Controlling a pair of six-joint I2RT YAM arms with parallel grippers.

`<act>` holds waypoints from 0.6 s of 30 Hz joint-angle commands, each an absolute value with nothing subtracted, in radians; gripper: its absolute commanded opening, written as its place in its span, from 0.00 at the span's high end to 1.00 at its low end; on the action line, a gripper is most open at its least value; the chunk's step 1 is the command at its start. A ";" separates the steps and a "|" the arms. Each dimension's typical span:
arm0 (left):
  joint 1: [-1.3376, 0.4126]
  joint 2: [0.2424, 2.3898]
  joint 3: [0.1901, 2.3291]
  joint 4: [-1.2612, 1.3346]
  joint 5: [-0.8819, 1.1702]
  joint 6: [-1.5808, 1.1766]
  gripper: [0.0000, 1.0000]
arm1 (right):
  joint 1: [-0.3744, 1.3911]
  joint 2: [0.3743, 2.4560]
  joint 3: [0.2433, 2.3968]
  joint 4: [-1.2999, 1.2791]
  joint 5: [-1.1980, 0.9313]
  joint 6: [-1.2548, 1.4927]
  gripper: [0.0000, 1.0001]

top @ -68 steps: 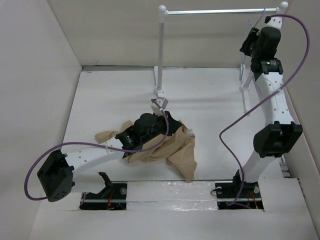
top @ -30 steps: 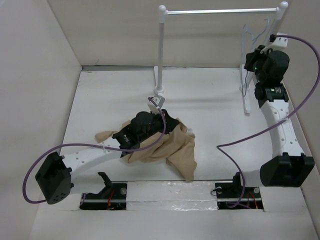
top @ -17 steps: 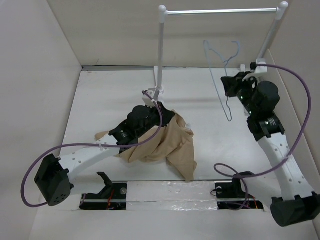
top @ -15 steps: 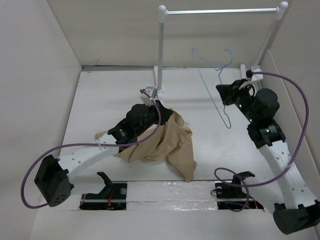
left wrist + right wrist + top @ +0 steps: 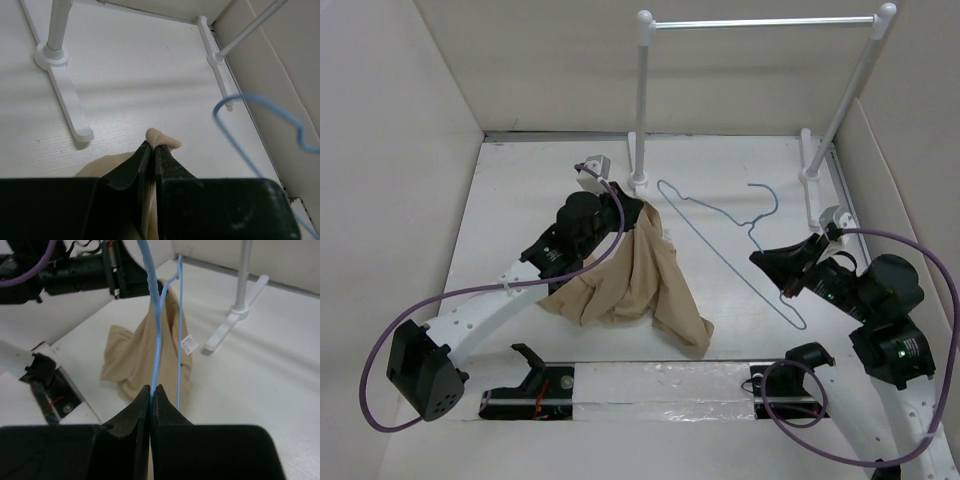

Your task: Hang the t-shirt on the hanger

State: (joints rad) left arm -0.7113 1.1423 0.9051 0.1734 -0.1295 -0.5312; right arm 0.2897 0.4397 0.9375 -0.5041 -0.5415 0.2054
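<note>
The right claw (image 5: 150,389) is pinched shut on the pale-blue wire hanger (image 5: 156,350). The hanger's long axis runs straight ahead of that claw toward the t-shirt (image 5: 630,280). The shirt dangles from the left claw (image 5: 148,149), which is closed on a fabric fold.

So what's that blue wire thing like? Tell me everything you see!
The hanger is thin pale-blue wire, bent into a triangle with a small curly hook on top. The right gripper is shut on one side of it, holding it tilted in the air. It is to the right of the t-shirt and does not touch it.
</note>
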 commanded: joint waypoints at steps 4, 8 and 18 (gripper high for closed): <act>-0.709 1.137 0.982 0.196 -0.137 -0.503 1.00 | 0.298 0.477 0.908 -0.549 -0.736 0.175 1.00; -0.709 1.128 0.983 0.181 -0.137 -0.499 1.00 | 0.307 0.476 0.887 -0.512 -0.753 0.193 1.00; -0.709 1.075 0.969 0.153 -0.133 -0.489 1.00 | 0.307 0.483 0.893 -0.531 -0.706 0.184 1.00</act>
